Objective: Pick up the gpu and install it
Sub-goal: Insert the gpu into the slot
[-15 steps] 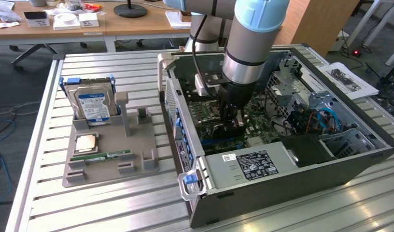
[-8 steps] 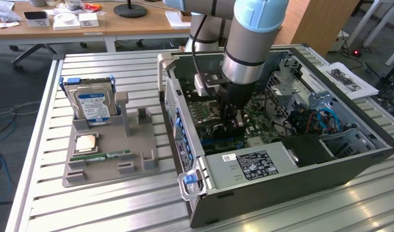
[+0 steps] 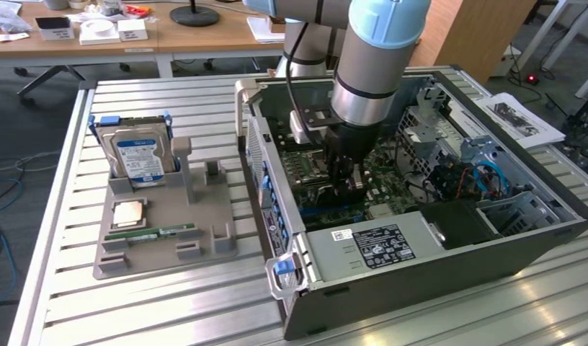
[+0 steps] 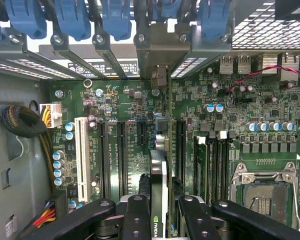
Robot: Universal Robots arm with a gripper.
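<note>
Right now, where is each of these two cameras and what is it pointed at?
Exterior view: above and off the table, looking down on the open case, the parts holder and the arm.
Wrist view: on the wrist, looking along the gripper at the motherboard; the fingers hold the gpu edge-on.
Both show the gripper over the motherboard.

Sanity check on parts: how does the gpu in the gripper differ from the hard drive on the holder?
The gpu stands on edge inside the open PC case, gripped by the gripper above the motherboard slots; the hard drive stands upright in the grey holder, untouched. The gpu looks thin; the hard drive is thick, silver, blue-labelled. Both stand on edge.
</note>
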